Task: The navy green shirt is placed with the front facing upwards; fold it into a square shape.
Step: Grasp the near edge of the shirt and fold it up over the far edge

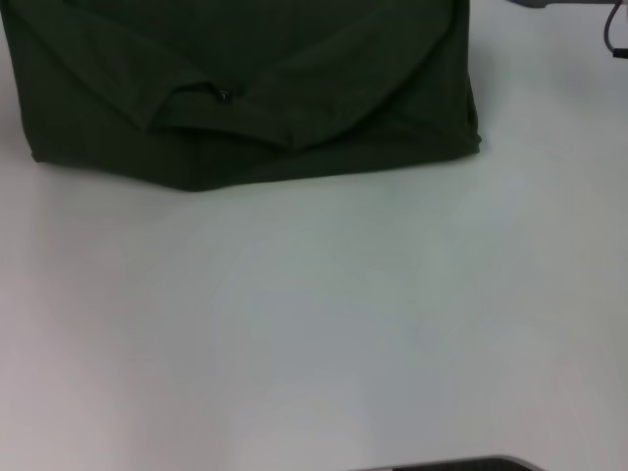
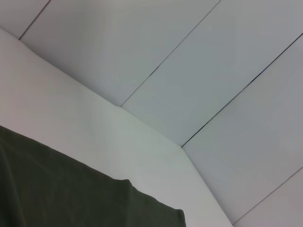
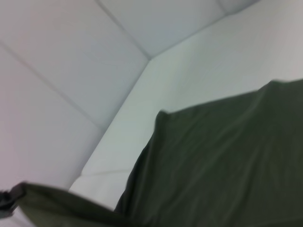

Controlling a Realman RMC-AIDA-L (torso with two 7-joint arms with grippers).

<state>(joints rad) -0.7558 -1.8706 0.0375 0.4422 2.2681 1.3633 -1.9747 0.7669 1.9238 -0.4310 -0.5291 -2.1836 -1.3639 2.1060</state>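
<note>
i see the navy green shirt (image 1: 245,88) as plain dark olive, upper left of the head frame, with a small black spot at its collar (image 1: 224,96). the table (image 1: 324,324) is white, faintly green-tinted.

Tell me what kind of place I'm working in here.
Probably a lab or test bench rather than a home: a plain white table, pale panelled walls with thin seams behind it, and only the folded navy green shirt lying on the table.
</note>
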